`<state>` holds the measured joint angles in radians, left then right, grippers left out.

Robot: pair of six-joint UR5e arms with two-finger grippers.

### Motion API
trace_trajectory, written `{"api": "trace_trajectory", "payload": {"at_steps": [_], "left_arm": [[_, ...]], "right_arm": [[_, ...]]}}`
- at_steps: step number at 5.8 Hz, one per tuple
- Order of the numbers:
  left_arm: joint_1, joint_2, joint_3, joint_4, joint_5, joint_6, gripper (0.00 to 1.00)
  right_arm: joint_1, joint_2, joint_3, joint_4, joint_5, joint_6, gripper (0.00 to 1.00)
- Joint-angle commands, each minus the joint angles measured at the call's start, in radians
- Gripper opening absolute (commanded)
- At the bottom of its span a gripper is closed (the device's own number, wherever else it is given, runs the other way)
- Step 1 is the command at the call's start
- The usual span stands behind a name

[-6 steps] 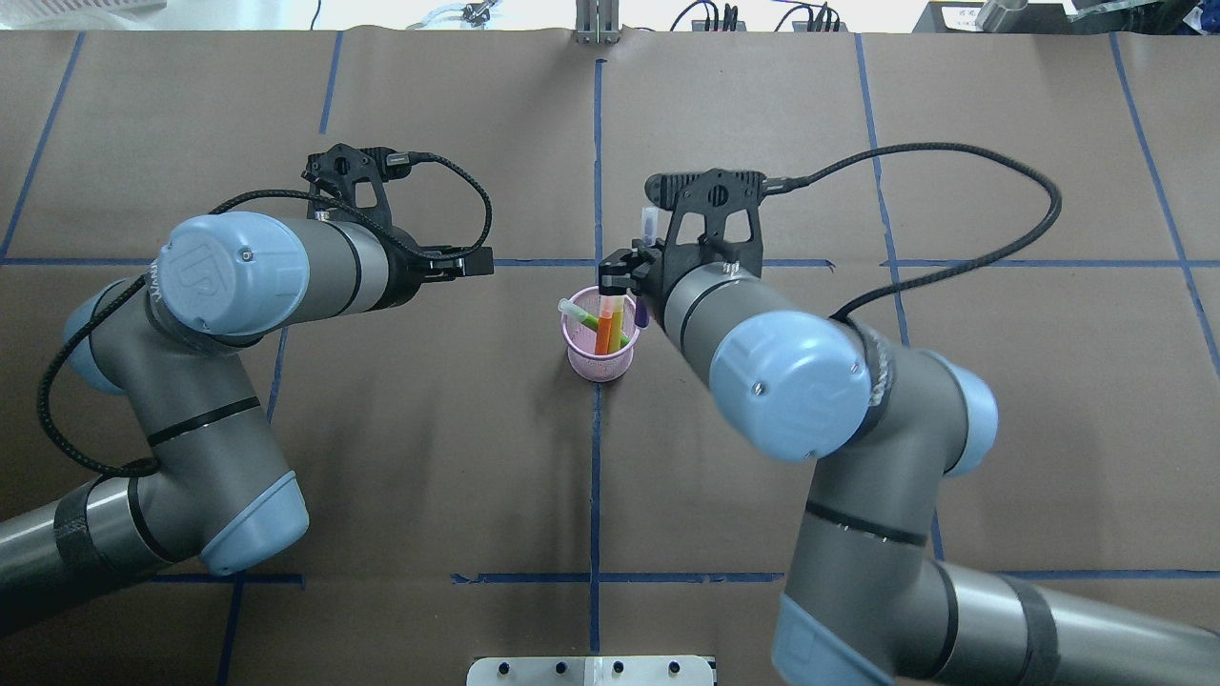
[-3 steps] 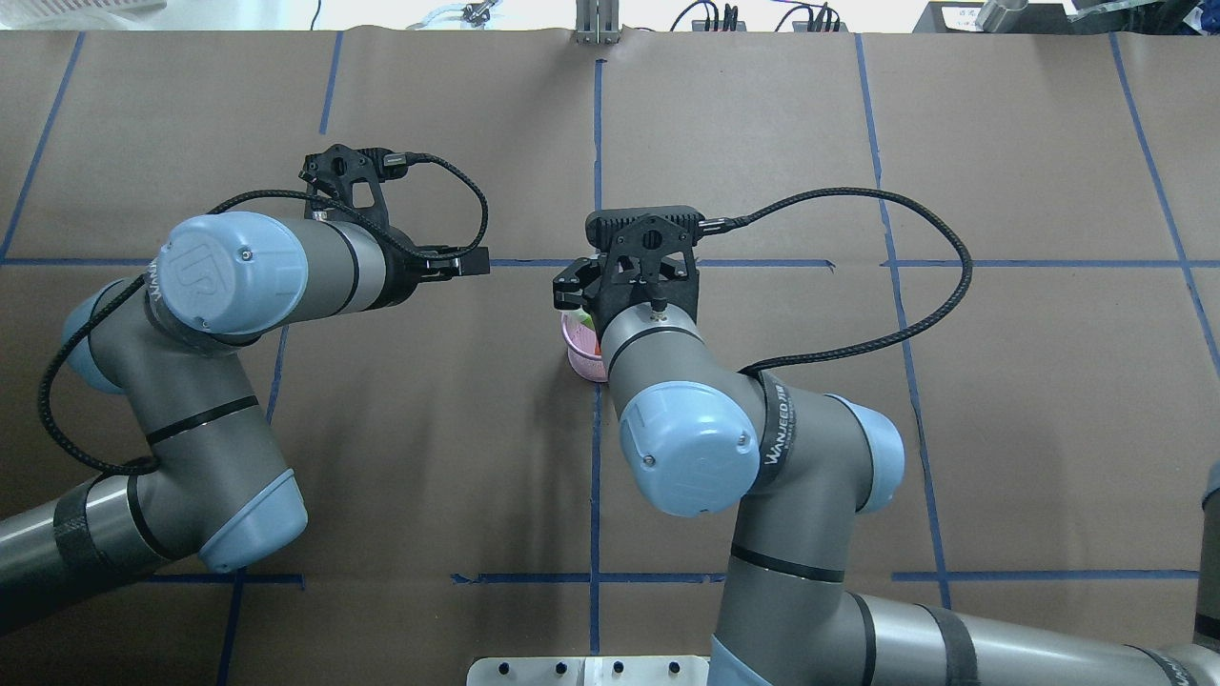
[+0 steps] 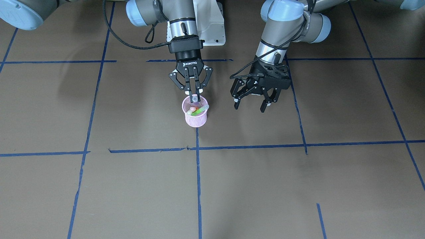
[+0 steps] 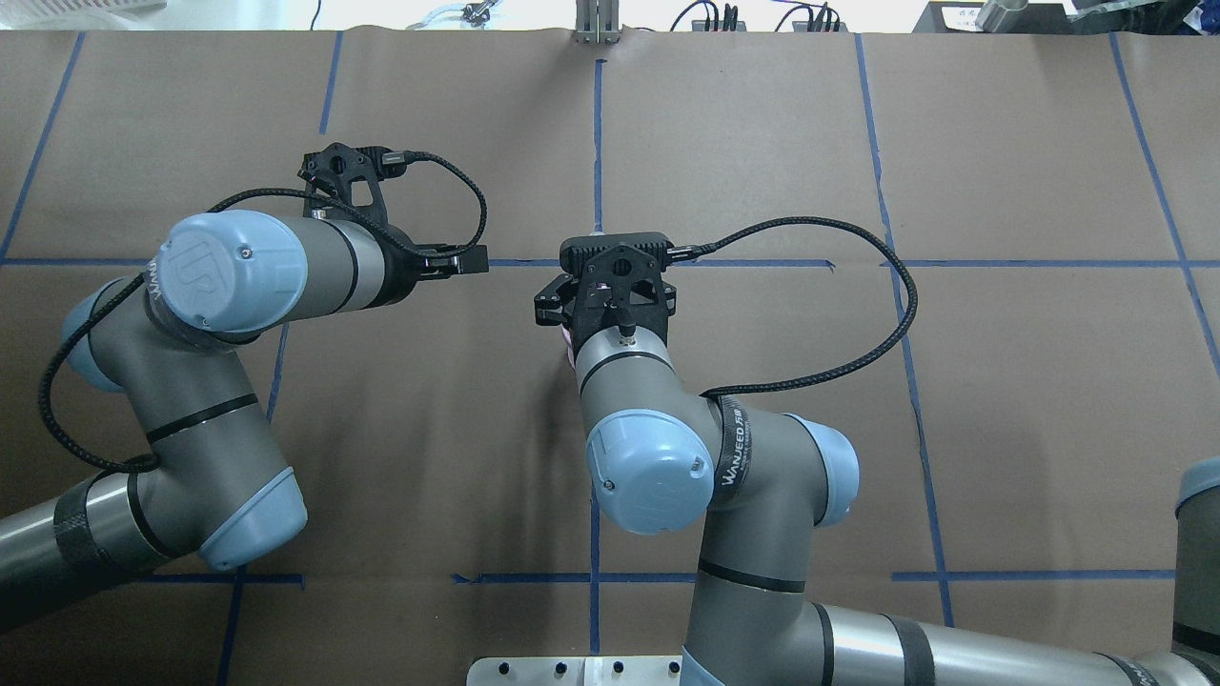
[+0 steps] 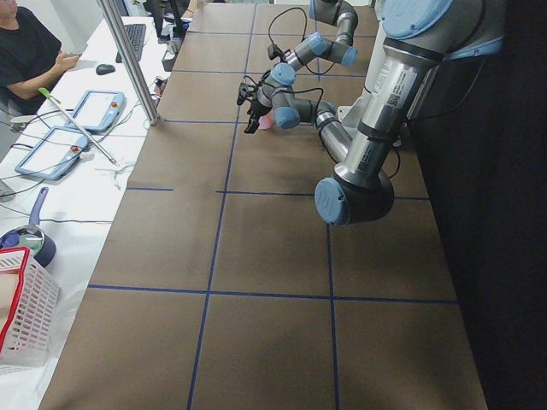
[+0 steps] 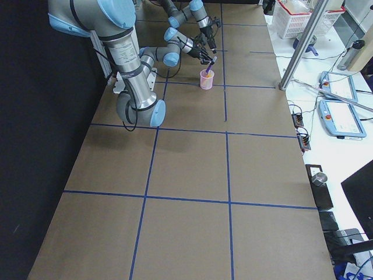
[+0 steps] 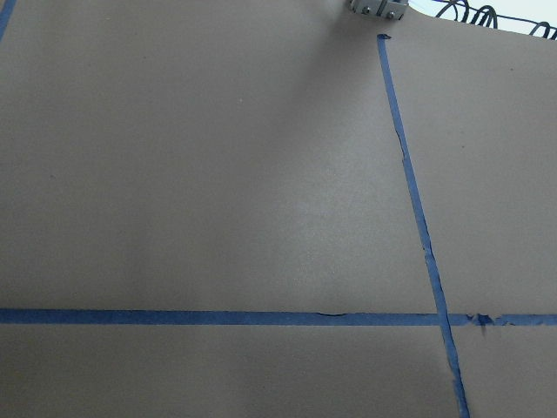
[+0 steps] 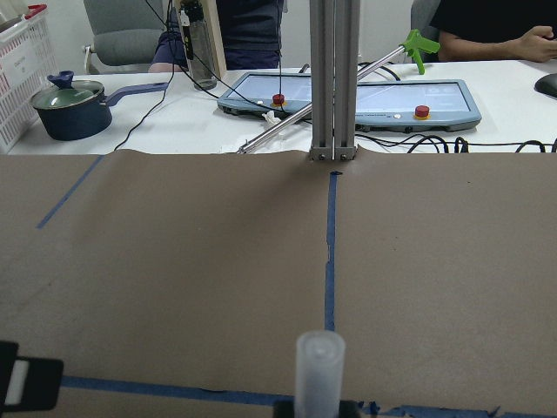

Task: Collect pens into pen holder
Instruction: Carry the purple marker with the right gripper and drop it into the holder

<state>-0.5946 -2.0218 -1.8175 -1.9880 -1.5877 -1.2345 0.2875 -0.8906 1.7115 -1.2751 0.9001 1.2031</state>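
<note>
A second ago the right gripper (image 3: 195, 98) stood at the far side of the pen holder (image 3: 196, 121), the purple pen (image 6: 209, 63) carried outside its rim. Since then the right arm has swung across. From overhead it now covers the holder, leaving only a pink sliver showing at its wrist. From across the table we see the fingers pinched narrow on the pen's pale cap, directly above the holder's mouth. From the side the pen leans, its lower end at the mouth or just inside; we cannot tell which.

The orange pen (image 3: 194, 109) and the green pen (image 3: 199, 112) already lie slanted inside the holder, which stands upright on the table (image 3: 132, 186). The left gripper (image 3: 249, 107) has not shifted. It hangs near the holder with its jaws spread wide and nothing between them.

We judge this to be the last pen, lined up for its drop, so letting go should finish the collecting. The pens stand taller than the holder, so a slanted release could nudge or tip it.
</note>
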Motion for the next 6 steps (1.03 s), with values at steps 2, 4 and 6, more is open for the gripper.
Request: {"api": "trace_trajectory", "payload": {"at_steps": [2,4,6], "left_arm": [[-0.001,0.000,-0.002,0.000,0.000,0.000,0.97],[-0.002,0.000,-0.005,0.000,-0.002,0.001,0.97],[-0.115,0.003,-0.006,0.017,-0.218,0.057,0.97]], "right_arm": [[-0.005,0.006,-0.006,0.020,-0.001,-0.014,0.78],[0.033,-0.005,0.090,0.011,0.090,-0.029,0.75],[0.221,-0.068,0.140,0.011,0.399,-0.028,0.75]]}}
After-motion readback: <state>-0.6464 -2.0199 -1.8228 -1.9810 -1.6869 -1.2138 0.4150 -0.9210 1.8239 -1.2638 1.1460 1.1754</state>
